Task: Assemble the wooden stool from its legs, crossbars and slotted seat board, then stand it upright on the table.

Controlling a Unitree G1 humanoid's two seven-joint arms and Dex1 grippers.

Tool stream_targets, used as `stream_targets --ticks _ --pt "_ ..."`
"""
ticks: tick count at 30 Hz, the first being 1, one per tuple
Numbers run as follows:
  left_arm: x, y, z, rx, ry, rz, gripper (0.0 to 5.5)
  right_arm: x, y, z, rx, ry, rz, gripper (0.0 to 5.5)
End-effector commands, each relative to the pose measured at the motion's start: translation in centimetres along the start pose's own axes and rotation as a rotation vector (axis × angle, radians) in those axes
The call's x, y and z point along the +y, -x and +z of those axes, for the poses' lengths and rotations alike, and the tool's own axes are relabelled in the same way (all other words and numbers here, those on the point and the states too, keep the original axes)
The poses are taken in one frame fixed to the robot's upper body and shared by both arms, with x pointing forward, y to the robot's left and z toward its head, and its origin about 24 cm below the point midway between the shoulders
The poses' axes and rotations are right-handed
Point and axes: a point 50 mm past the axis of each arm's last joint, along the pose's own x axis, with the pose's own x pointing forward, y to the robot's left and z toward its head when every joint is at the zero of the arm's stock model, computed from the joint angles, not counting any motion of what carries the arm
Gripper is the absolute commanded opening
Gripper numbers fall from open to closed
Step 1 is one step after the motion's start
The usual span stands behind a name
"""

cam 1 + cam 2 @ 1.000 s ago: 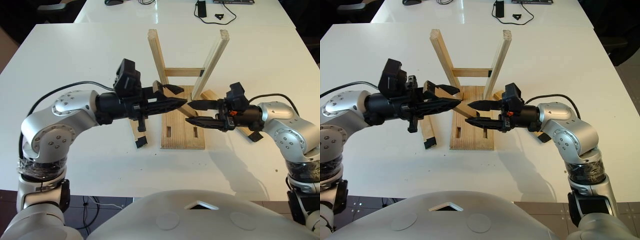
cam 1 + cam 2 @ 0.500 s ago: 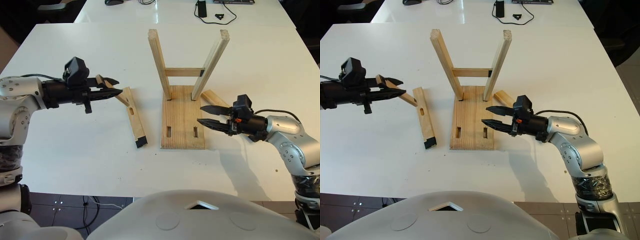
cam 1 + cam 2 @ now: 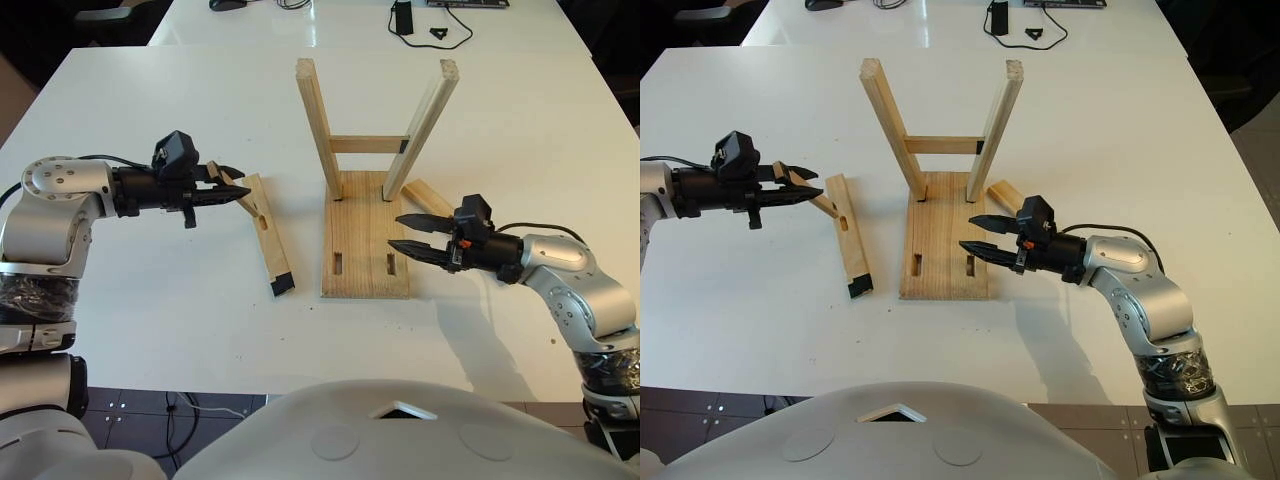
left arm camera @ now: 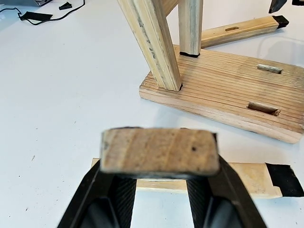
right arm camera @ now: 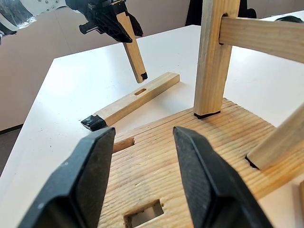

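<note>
The seat board (image 3: 362, 275) lies flat on the desk (image 3: 150, 300), two legs (image 3: 318, 125) standing in it, joined by a crossbar (image 3: 368, 144). Left of the board, the left pincer (image 3: 232, 192) pinches a short stick (image 4: 159, 151) above a loose leg (image 3: 268, 235). The right pincer (image 3: 395, 231) hangs spread over the board's right edge.

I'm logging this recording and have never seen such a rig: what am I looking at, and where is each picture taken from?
A humanoid robot with two arms, each ending in a two-finger gripper. Two pictures come from its head, looking down; two from its wrists. On the table lies the seat board with two legs and a crossbar fitted; two loose legs lie beside it. The left gripper holds a short wooden bar; the right gripper hovers open by the board.
</note>
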Motion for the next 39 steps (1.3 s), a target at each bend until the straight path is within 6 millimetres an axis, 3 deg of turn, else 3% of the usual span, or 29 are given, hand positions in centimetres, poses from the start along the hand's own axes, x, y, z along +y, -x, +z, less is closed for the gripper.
stream_targets --ticks 1,14,24,28,39 --pt "-0.2 -0.8 -0.5 0.011 0.012 -0.029 1.29 -0.1 0.0 -0.2 0.017 0.01 -0.014 2.24" --pt "-1.3 -1.4 -3.5 0.148 0.059 -0.082 1.29 -0.2 -0.2 -0.5 0.035 0.019 -0.027 2.24" --pt "-3.4 -1.9 -4.0 0.178 0.104 -0.187 1.29 -0.3 -0.2 -0.8 0.047 0.02 -0.05 2.24" --pt "-5.0 -2.7 -5.3 0.212 0.133 -0.238 1.29 -0.3 -0.3 -1.0 0.054 0.022 -0.056 2.24" --pt "-6.4 -4.7 -8.9 0.204 0.296 -0.275 1.29 -0.7 -0.5 -1.5 0.103 0.04 -0.061 2.24"
